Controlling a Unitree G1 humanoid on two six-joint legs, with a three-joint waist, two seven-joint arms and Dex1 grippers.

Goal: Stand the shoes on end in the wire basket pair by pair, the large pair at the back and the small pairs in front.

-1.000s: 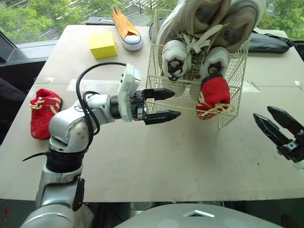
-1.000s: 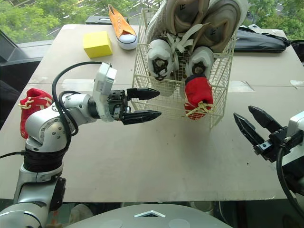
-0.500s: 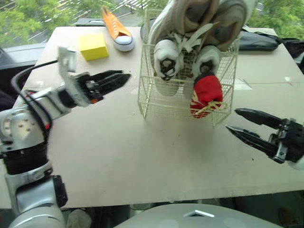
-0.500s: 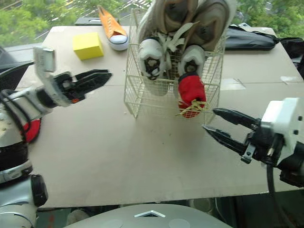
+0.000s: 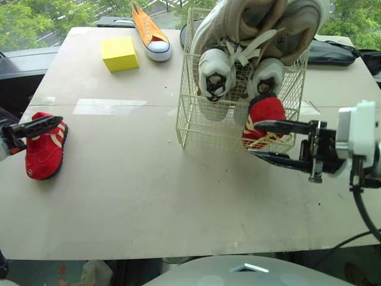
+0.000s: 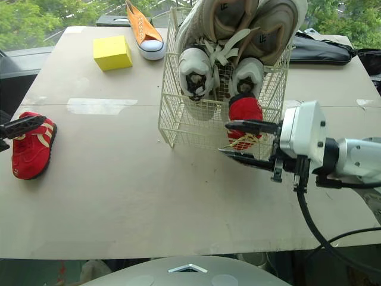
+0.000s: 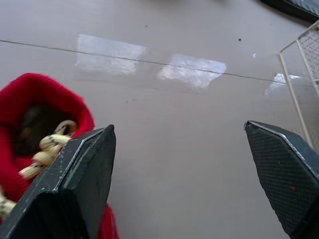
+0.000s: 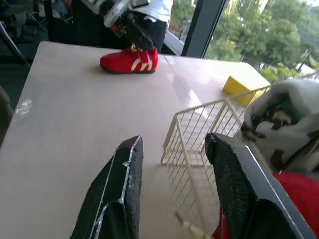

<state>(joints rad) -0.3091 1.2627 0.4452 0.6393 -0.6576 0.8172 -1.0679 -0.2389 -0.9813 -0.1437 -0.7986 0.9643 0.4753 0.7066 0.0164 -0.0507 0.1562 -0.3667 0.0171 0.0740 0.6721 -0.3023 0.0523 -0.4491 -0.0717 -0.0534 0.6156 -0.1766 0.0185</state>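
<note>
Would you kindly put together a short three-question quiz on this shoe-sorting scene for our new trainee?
1. True or false: both small red shoes stand in the wire basket.
2. What lies beside the yellow block? A) an orange sneaker B) a blue sandal C) a black boot
3. Fill in: the right gripper, beside the basket, is ___.

Key:
1. False: one red shoe is in the basket; its mate lies on the table by the open left gripper.
2. A.
3. Partly open.
</note>
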